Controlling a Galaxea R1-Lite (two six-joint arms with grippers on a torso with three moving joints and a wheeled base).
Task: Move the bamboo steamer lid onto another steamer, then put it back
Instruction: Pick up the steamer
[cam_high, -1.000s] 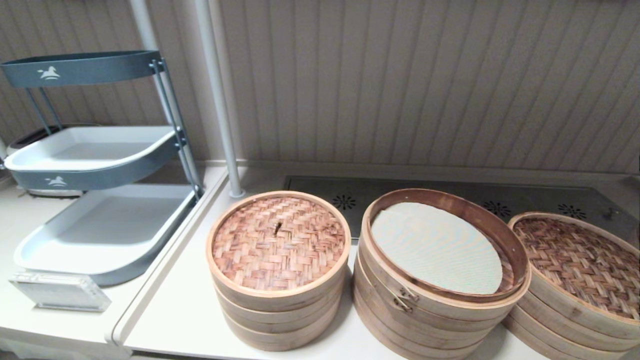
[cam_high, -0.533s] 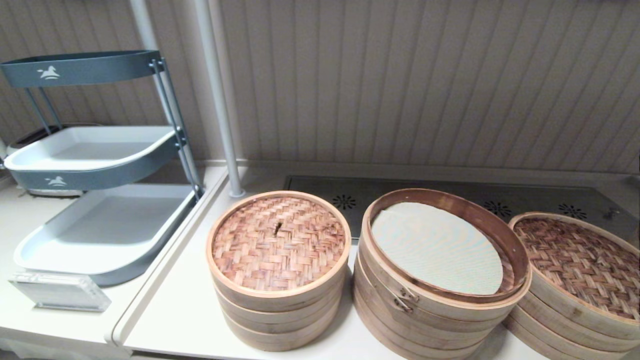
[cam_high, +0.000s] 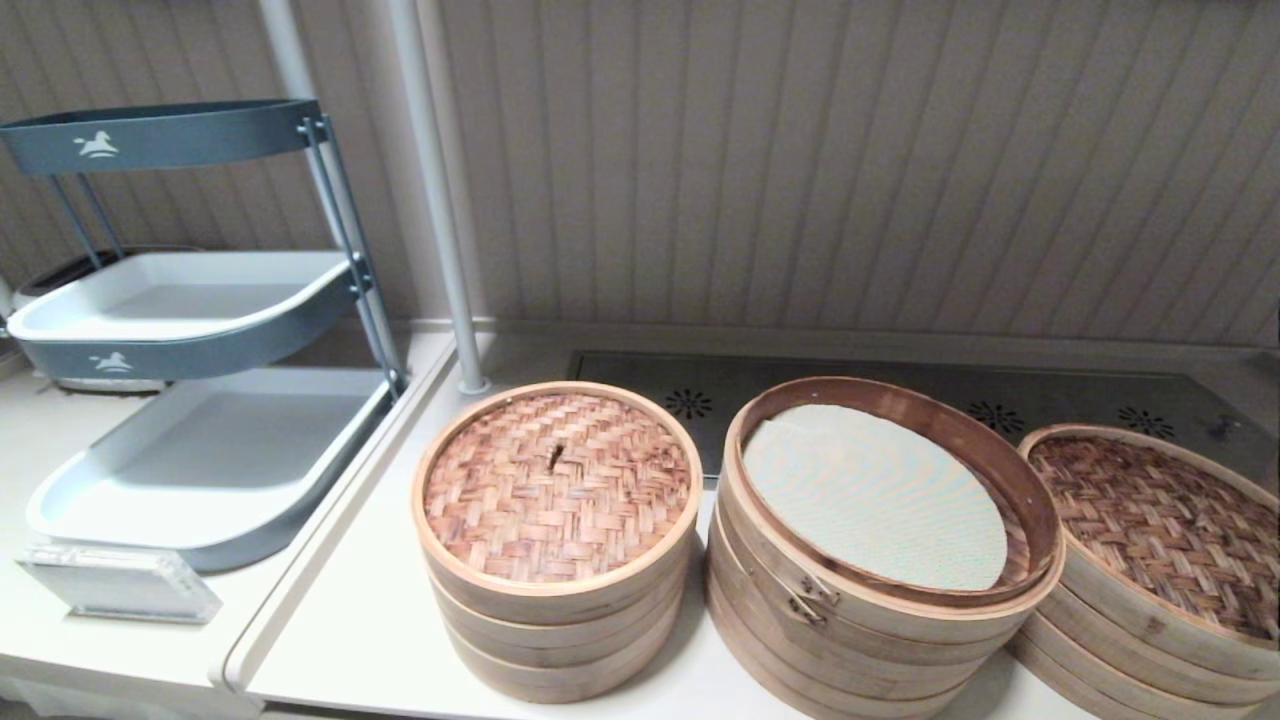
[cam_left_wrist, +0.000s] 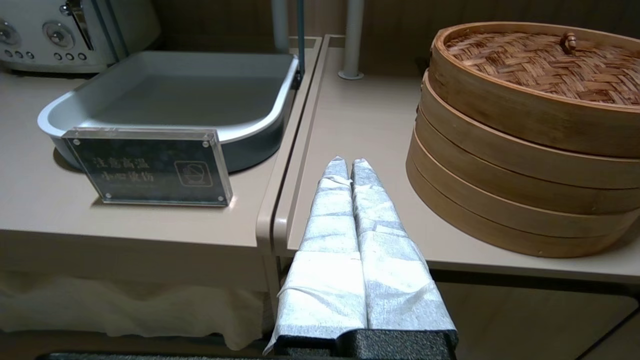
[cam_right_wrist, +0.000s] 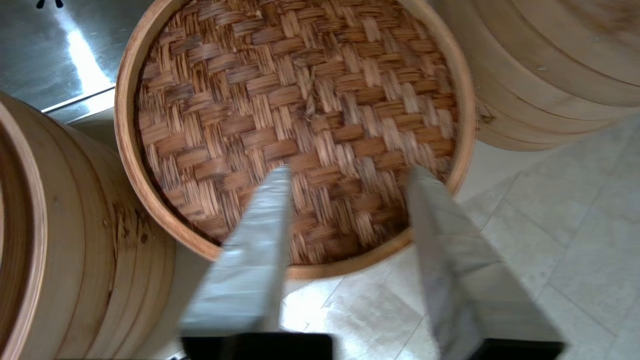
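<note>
The bamboo steamer lid (cam_high: 1150, 520), reddish-brown weave with a small centre knot, lies on top of another steamer (cam_high: 1120, 640), the low wide stack at the right. In the right wrist view my right gripper (cam_right_wrist: 350, 172) hovers open over the lid's (cam_right_wrist: 300, 115) near edge, holding nothing; it does not show in the head view. The tall stack with a metal clasp (cam_high: 880, 620) stands uncovered, a white liner (cam_high: 870, 495) showing inside. My left gripper (cam_left_wrist: 345, 162) rests shut and empty at the table's front edge, left of the narrower three-tier stack (cam_left_wrist: 520, 170).
A grey tray rack (cam_high: 200, 330) and an acrylic sign (cam_high: 120, 580) stand at the left, a white pole (cam_high: 440, 200) behind. A metal drain panel (cam_high: 900, 390) runs along the back. One more bamboo stack (cam_right_wrist: 560, 60) sits beyond the lid in the right wrist view.
</note>
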